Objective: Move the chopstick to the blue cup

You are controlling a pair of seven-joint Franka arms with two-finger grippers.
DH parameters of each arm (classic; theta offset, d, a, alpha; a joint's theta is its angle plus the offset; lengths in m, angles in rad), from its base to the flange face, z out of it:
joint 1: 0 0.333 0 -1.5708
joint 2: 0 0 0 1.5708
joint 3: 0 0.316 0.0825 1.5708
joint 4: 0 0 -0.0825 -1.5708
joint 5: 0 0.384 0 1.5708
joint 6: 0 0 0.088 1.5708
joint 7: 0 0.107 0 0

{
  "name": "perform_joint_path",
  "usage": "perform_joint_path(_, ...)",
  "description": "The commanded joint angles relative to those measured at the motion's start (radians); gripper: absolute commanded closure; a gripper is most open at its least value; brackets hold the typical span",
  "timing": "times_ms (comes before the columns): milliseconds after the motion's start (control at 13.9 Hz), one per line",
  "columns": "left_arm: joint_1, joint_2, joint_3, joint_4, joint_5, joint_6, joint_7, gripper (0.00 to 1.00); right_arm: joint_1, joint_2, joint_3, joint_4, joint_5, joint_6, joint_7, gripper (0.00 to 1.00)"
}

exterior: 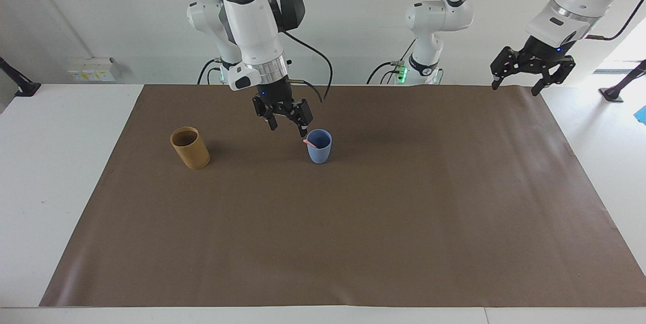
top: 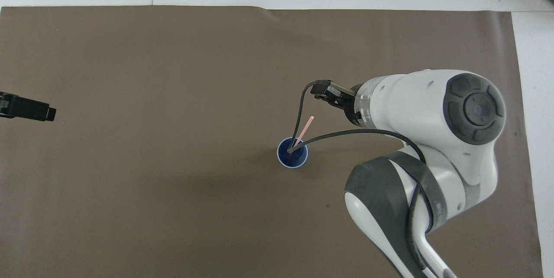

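Right gripper (exterior: pixel 288 124) open, holding nothing; chopstick (top: pixel 304 130) sits in blue cup (exterior: pixel 319 146) just below it.
Drop step looks done; next: lift clear without knocking stick. Left gripper (exterior: pixel 520 69) waits open.

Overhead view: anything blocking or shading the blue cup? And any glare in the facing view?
Overhead view: a black cable crosses the blue cup, whose inside is dark; a soft shadow lies on the brown mat beside it. Facing view: bright light washes out the corner past the left hand; the cup is evenly lit.

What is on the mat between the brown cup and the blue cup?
Nothing: only bare brown mat lies between the tan cup and the blue cup, as the facing view shows.
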Motion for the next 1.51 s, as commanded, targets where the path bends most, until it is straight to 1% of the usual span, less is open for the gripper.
perform_joint_path(0,0.011,-0.007,-0.004,0.011,-0.016,-0.03,0.006,0.0,-0.078,-0.018,0.0,0.017,-0.008,-0.015,-0.219,0.0)
perform_joint_path(143,0.012,-0.007,-0.002,0.011,-0.014,-0.055,0.005,0.0,-0.147,-0.05,0.0,0.017,-0.008,-0.062,-0.292,0.0)
perform_joint_path(359,0.011,-0.009,-0.002,0.011,0.012,-0.062,0.009,0.0,-0.197,-0.087,-0.002,0.018,-0.008,-0.147,-0.375,0.0)
perform_joint_path(502,0.012,-0.029,-0.002,0.005,0.012,-0.058,0.002,0.0,-0.231,-0.098,-0.002,0.029,-0.008,-0.191,-0.413,0.0)
perform_joint_path(789,0.014,-0.029,-0.004,0.006,0.012,-0.062,0.003,0.0,-0.243,-0.093,-0.014,0.055,-0.014,-0.225,-0.469,0.0)
perform_joint_path(861,0.014,-0.029,-0.004,0.006,0.012,-0.059,0.003,0.0,-0.247,-0.083,-0.014,0.094,-0.037,-0.266,-0.484,0.0)
perform_joint_path(1004,0.012,-0.023,-0.004,0.011,0.016,-0.062,0.009,0.0,-0.259,-0.069,-0.008,0.168,-0.127,-0.354,-0.536,0.0)
perform_joint_path(1076,0.011,-0.02,-0.004,0.015,0.025,-0.067,0.011,0.0,-0.257,-0.049,-0.008,0.209,-0.153,-0.406,-0.551,0.0)
perform_joint_path(1220,0.003,-0.02,-0.005,0.015,0.042,-0.076,0.009,0.0,-0.256,-0.005,-0.009,0.288,-0.16,-0.53,-0.547,0.0)
perform_joint_path(1291,0.009,-0.021,-0.005,0.015,0.042,-0.075,0.009,0.0,-0.256,0.006,-0.009,0.321,-0.158,-0.559,-0.545,0.0)
perform_joint_path(1435,0.011,-0.027,-0.005,0.009,0.038,-0.067,0.009,0.0,-0.257,0.006,-0.009,0.322,-0.144,-0.558,-0.539,0.0)
